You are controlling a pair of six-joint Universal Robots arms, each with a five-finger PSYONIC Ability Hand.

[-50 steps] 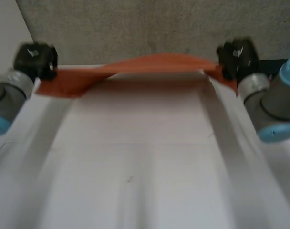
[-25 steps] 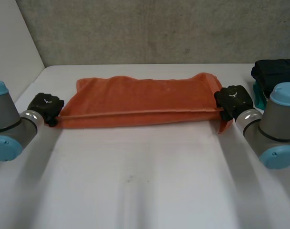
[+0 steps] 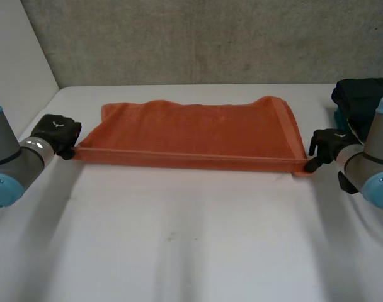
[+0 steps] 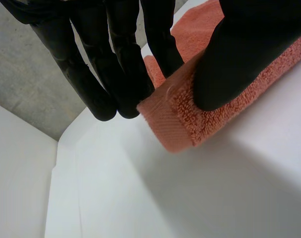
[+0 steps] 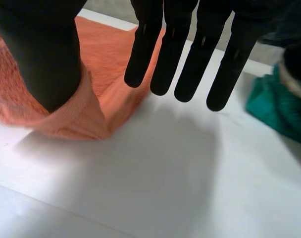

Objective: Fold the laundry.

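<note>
An orange towel (image 3: 191, 132) lies spread flat across the far half of the white table (image 3: 191, 239). My left hand (image 3: 56, 131) is at its near left corner. In the left wrist view the thumb (image 4: 239, 54) presses that thick corner (image 4: 175, 124) against the fingers (image 4: 116, 74), so the hand is shut on it. My right hand (image 3: 325, 143) is at the near right corner. In the right wrist view its fingers (image 5: 190, 49) are straight and clear of the cloth, while the thumb (image 5: 46, 54) rests above the bunched corner (image 5: 76, 114).
A dark folded garment (image 3: 361, 94) sits at the back right, with a teal cloth (image 5: 279, 109) beside it, close to my right hand. A white side wall (image 3: 15, 56) stands at the left and a grey wall (image 3: 210, 38) runs behind the table.
Both hands came down and toward the near side, laying the lifted towel flat on the table. The right hand's fingers have opened off its corner; the left still pinches.
</note>
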